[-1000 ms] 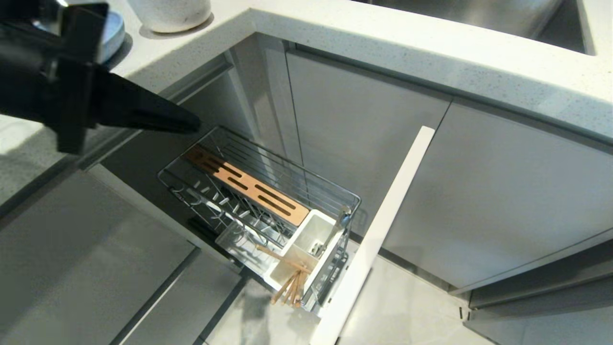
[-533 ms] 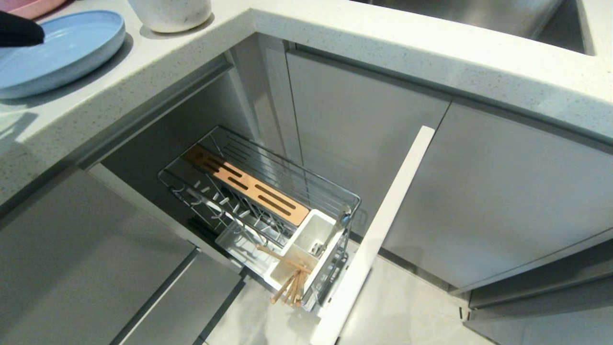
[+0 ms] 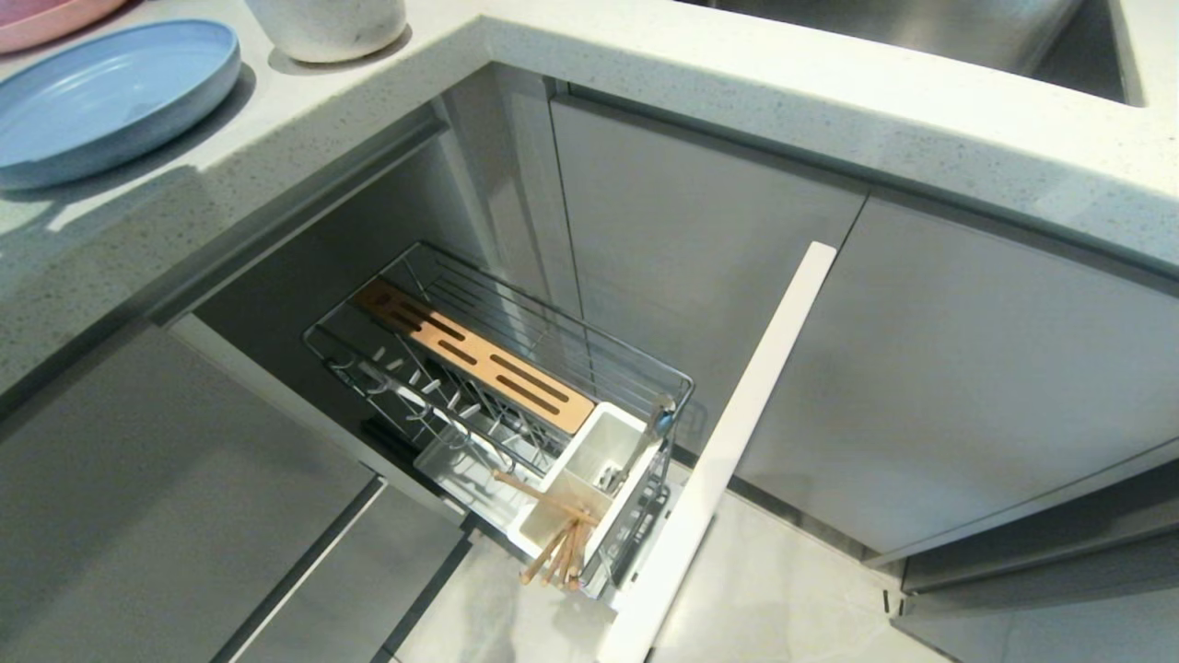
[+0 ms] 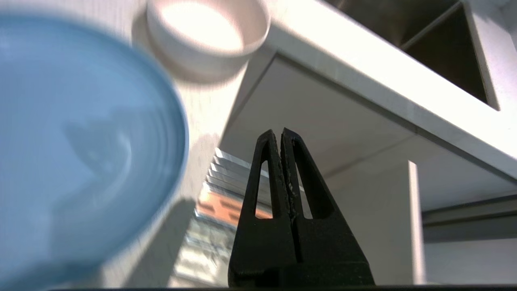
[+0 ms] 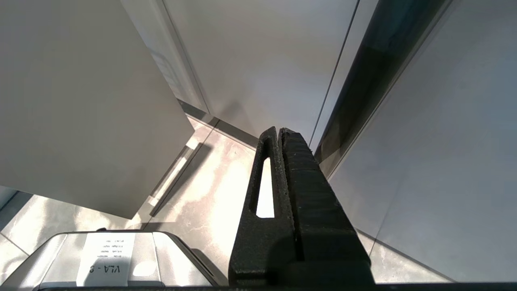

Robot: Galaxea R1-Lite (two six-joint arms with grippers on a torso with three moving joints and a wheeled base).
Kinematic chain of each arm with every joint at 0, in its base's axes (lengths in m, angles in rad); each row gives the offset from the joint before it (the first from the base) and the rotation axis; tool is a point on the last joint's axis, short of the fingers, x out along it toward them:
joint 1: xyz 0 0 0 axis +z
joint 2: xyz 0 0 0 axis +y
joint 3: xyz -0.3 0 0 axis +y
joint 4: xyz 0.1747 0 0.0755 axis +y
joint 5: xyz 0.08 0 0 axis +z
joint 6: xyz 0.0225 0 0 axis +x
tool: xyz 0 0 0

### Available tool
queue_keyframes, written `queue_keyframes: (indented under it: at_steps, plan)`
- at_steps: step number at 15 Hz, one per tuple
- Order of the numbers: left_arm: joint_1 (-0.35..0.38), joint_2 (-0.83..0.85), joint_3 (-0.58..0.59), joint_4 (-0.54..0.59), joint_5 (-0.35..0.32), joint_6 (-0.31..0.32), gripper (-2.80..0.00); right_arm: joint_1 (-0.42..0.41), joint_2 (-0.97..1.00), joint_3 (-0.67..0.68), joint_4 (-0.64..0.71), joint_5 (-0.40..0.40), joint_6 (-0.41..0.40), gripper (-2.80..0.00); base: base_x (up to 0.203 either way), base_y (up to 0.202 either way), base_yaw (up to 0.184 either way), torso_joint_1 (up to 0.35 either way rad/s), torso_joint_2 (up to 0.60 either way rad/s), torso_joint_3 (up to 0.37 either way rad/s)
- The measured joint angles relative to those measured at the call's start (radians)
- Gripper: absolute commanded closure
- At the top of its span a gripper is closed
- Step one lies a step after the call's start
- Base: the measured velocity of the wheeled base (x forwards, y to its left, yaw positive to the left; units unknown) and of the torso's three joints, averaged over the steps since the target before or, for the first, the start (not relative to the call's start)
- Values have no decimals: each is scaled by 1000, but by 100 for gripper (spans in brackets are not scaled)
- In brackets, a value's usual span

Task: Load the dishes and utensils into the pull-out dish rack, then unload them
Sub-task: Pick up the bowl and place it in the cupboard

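Observation:
The pull-out dish rack (image 3: pixel 502 368) stands drawn out of the cabinet, its grey door front (image 3: pixel 718 451) edge-on to me. Wooden chopsticks (image 3: pixel 553 548) and a silver spoon (image 3: pixel 645 442) stand in its white caddy (image 3: pixel 589 479). On the counter sit the pale-blue plate (image 3: pixel 101 92) and the off-white bowl (image 3: pixel 327 28). My left gripper (image 4: pixel 280 131) is shut and empty, hovering beside the blue plate (image 4: pixel 80 133) with the bowl (image 4: pixel 206 34) and the rack (image 4: pixel 218 202) beyond it. My right gripper (image 5: pixel 278 129) is shut and empty, parked low over the floor. Neither arm appears in the head view.
A pink plate (image 3: pixel 46 18) lies at the counter's far left corner. A steel sink (image 3: pixel 921 28) is set into the counter at the back right. Grey cabinet fronts (image 3: pixel 958 368) flank the rack, and my own base (image 5: pixel 105 258) sits under the right gripper.
My left arm has swung left and out of the head view, uncovering the blue plate. Rack, dishes and utensils have not moved.

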Motion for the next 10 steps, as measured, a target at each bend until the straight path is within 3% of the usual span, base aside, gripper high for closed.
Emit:
queue_keyframes:
  at_steps: [6,7,8,10]
  plan:
    - [-81,88,-2,-85,-55,293,0,0,0,0,0,0,0,0,0,0,0,0,0,0]
    - [-96,109,-2,-85,-54,341,-280,0,0,0,0,0,0,0,0,0,0,0,0,0]
    - [-111,130,-2,-88,-47,385,-280,0,0,0,0,0,0,0,0,0,0,0,0,0]
    - [-141,166,-3,-125,1,415,-280,0,0,0,0,0,0,0,0,0,0,0,0,0]
